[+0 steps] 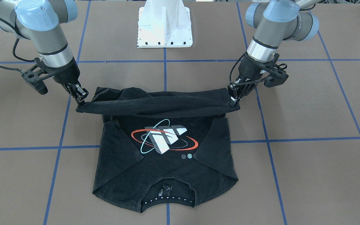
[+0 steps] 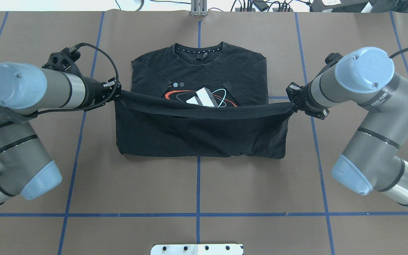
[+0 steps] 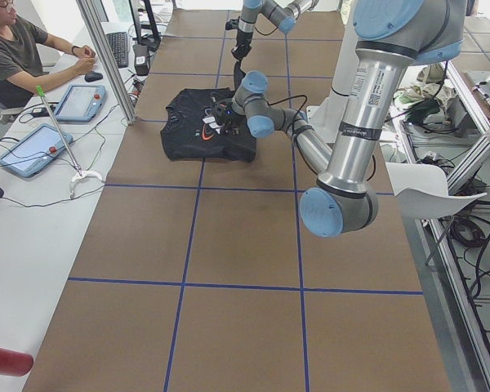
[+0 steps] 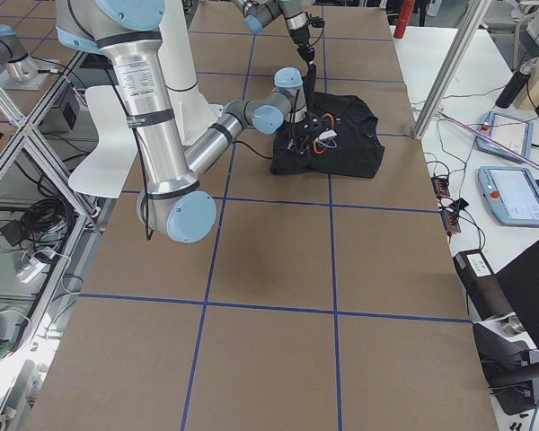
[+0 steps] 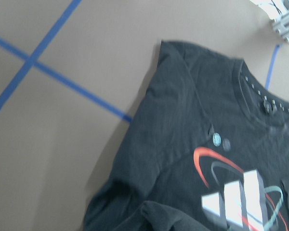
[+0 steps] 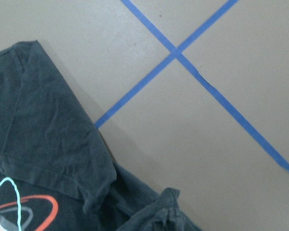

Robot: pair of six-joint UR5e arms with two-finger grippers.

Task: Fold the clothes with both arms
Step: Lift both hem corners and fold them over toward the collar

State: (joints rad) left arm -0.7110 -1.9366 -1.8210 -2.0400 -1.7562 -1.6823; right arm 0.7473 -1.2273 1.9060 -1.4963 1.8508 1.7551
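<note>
The black T-shirt lies graphic side up on the brown table, with both sleeves folded in over the chest. Its collar points away from the robot. The white-block graphic with red and teal rings shows in the middle. My left gripper and right gripper are each shut on one corner of the bottom hem. They hold it stretched taut between them, raised above the shirt's middle and partly covering the graphic. The lower half hangs doubled back beneath it. Both wrist views show the shirt below.
The white base pedestal stands behind the shirt on the robot's side. Blue tape lines grid the table. An operator sits at a side desk with tablets.
</note>
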